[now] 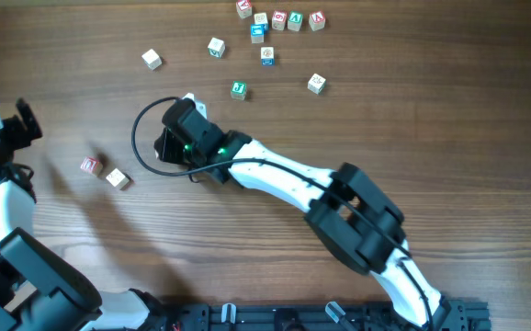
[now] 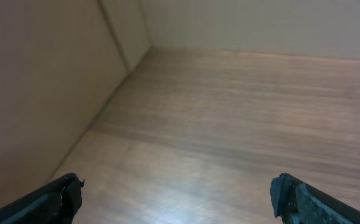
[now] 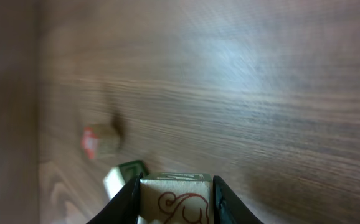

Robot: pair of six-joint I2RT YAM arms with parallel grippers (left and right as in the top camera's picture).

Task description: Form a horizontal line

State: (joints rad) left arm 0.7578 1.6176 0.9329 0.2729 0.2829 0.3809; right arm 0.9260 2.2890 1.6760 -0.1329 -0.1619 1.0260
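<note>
Only the right wrist view shows what the right gripper (image 3: 175, 208) holds: a pale cube with a red mark (image 3: 175, 194), clamped between its two fingers, low in the frame and cut off by the bottom edge. From overhead the gripper's black body covers that cube completely. A pair of cubes lies just to the left of the right gripper in the overhead view. It is a red-marked cube and a paler one, close side by side and set slightly aslant; whether they touch cannot be told. The wrist view shows the same pair beyond the held cube, blurred, with the nearer one partly hidden behind a finger. The loose cubes (image 1: 267, 56), marked blue, green and red, lie well apart from the right gripper, towards the top edge of the table (image 1: 412, 110). They appear in the overhead view alone, and one is cut off by the frame. The left gripper (image 2: 180, 200) is far to the left of the right gripper, its fingers spread wide with nothing between them; only their tips show in its own view
</note>
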